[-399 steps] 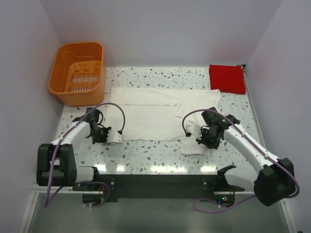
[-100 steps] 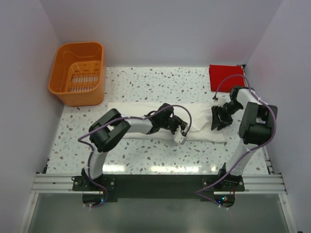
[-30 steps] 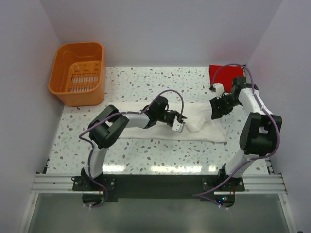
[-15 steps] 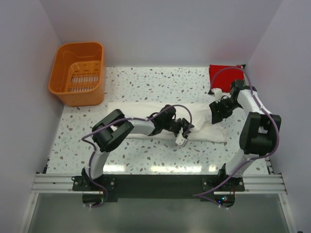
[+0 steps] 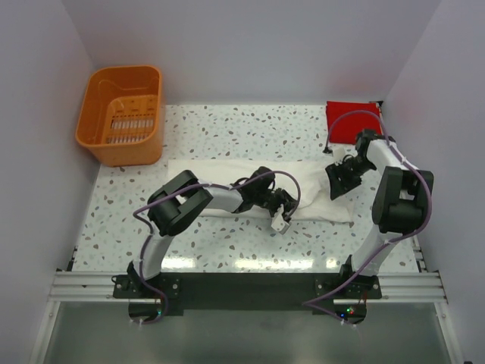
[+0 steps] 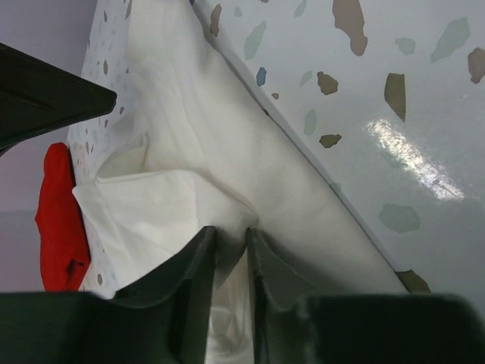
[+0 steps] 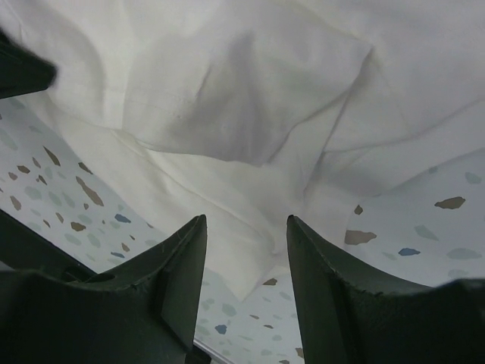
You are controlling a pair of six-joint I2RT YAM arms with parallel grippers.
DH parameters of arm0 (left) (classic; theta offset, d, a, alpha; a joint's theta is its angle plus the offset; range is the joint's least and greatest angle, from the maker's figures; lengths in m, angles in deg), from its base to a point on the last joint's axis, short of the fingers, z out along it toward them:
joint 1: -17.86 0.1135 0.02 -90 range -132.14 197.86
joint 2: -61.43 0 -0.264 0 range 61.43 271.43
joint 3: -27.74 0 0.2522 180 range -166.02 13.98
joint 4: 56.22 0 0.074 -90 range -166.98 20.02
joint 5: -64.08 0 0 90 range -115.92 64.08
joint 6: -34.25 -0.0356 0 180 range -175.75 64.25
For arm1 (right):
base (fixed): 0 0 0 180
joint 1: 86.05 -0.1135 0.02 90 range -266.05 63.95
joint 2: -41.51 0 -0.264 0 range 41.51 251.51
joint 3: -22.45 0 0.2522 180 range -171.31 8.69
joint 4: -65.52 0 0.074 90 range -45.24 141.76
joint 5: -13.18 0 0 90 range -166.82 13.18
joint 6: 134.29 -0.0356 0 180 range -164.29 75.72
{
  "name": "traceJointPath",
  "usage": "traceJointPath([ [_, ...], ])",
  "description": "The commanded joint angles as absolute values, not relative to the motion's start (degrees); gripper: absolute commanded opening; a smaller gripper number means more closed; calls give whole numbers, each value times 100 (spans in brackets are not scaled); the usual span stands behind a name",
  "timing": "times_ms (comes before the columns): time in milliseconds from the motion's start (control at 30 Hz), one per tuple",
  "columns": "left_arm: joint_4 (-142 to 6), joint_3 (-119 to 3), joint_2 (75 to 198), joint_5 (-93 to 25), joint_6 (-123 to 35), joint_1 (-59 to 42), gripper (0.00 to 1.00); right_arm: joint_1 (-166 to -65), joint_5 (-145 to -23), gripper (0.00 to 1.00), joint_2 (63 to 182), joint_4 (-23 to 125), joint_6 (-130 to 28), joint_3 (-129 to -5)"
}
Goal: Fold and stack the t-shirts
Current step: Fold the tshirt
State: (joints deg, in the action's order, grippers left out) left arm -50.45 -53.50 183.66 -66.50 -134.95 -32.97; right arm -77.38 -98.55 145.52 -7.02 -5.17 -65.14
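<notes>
The cream-white t-shirt (image 5: 314,193) lies as a long folded strip across the middle of the table (image 5: 227,129). My left gripper (image 5: 282,214) sits at the strip's near edge, right of centre. In the left wrist view the left gripper (image 6: 231,236) is closing on a fold of the cream-white t-shirt (image 6: 197,152). My right gripper (image 5: 337,180) hangs over the strip's right end. Its jaws stand open above the cream-white t-shirt (image 7: 242,91), the right gripper (image 7: 246,227) holding nothing. The red t-shirt (image 5: 352,119) lies as a flat square at the far right corner, also visible as the red t-shirt (image 6: 57,220).
An orange slotted basket (image 5: 121,112) stands at the far left corner. Walls close in the table on the left, back and right. Speckled tabletop (image 7: 424,227) shows beside the shirt's right end.
My left gripper has moved right across the table to the folded strip. The right gripper has come down and nearer over the shirt's right end.
</notes>
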Motion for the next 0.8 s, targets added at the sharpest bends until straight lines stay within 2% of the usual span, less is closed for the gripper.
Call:
traceJointPath([
  [0,-4916,-5510,18404,-6697,-13573,-3329,23,-7752,-9694,50,14610,-642,-640,-6620],
  [100,-4766,-5510,18377,-6688,-13547,-3329,10,-7752,-9572,49,14707,-590,-675,-6602],
  [200,-4722,-5484,18307,-6766,-13494,-3329,1,-7752,-9466,49,14751,-537,-711,-6593],
  [767,-6207,-5571,18008,-7303,-14275,-2907,0,-7743,-9220,47,14645,-580,-623,-6532],
])
